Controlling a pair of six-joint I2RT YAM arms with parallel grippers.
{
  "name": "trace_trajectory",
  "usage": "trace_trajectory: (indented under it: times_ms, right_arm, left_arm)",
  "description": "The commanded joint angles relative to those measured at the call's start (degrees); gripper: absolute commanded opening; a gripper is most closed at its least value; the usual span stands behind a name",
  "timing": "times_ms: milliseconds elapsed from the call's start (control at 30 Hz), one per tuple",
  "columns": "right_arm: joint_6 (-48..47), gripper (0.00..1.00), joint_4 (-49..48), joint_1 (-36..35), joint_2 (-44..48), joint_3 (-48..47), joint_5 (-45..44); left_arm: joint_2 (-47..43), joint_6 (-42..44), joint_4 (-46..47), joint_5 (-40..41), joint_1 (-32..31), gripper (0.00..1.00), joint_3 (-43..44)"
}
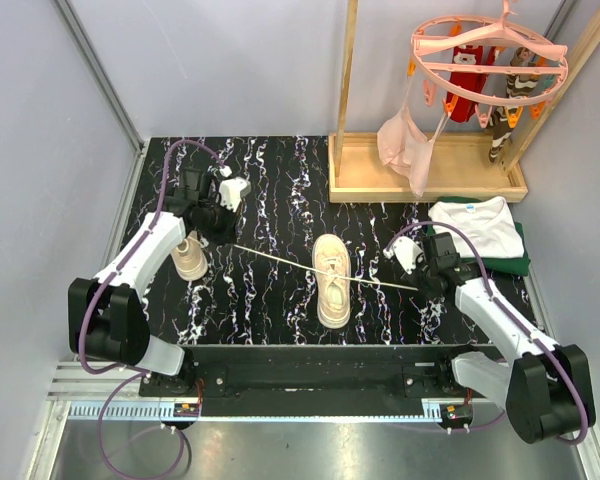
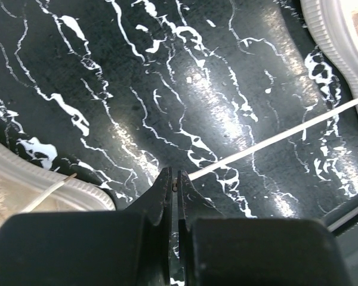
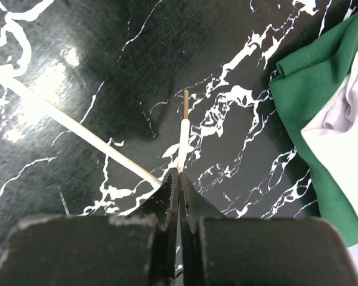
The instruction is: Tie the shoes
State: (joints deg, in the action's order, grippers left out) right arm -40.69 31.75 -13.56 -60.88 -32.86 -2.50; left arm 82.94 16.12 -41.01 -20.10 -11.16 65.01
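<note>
**At the middle shoe, both laces drawn taut**

At the centre of the marbled worktop (image 1: 270, 200), the middle shoe (image 1: 332, 282) lies with a lace stretched out to either side. Left of it, the left end effector (image 1: 224, 238) is pressed together on the left lace end (image 1: 280, 258). Right of it, the right end effector (image 1: 423, 284) is pinching the right lace end (image 1: 380, 284) just behind its brown tip, which pokes out past the fingers in the wrist view. The second shoe (image 1: 190, 258) sits further left of the middle shoe, partly under the left arm.

The step in hand looks like tensioning before the cross. The two pulls should be matched so the middle shoe neither slides nor turns. The right grip has little lace to spare and could slip off if tugged hard. Easing both ends back toward the middle shoe would give slack for crossing.

The count is two shoes, at least three lace ends and two end effectors. Beyond the middle shoe stand one wooden rack (image 1: 430, 180) and one pink ring hanger (image 1: 488, 45). To its right lies one white T-shirt (image 1: 470, 222) on one green cloth (image 1: 510, 263).
</note>
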Motion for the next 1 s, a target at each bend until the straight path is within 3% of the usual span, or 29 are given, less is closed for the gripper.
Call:
trace_trajectory:
  times_ms: [0, 167, 300, 667, 833, 967]
  right_arm:
    - [-3.0, 0.0, -4.2, 0.7, -2.4, 0.6, -1.3]
    - [-3.6, 0.0, -6.9, 0.9, -6.7, -0.8, -1.8]
    - [-4.4, 0.0, -7.1, 0.9, -6.9, -0.9, -1.8]
    - [-5.5, 0.0, -7.4, 0.9, -6.4, 1.0, -2.0]
    - [-5.2, 0.0, -7.5, 0.9, -7.0, 0.5, 0.1]
    - [-5.3, 0.0, -6.2, 0.9, -8.3, -1.4, 3.8]
  left_arm:
    - [-1.6, 3.1, 2.1, 3.7, 1.1, 0.0, -0.6]
    - [-1.5, 3.6, 4.1, 6.8, 1.2, 0.0, -1.6]
    - [-3.7, 3.0, 4.9, 6.0, 4.4, 0.0, -0.2]
    - [-3.6, 7.2, 2.5, 6.8, 5.4, 0.0, 0.7]
    - [-0.7, 6.2, 2.3, 4.2, 4.3, 0.0, -0.9]
    - [2.7, 5.0, 3.7, 4.4, -0.2, 0.0, -2.3]
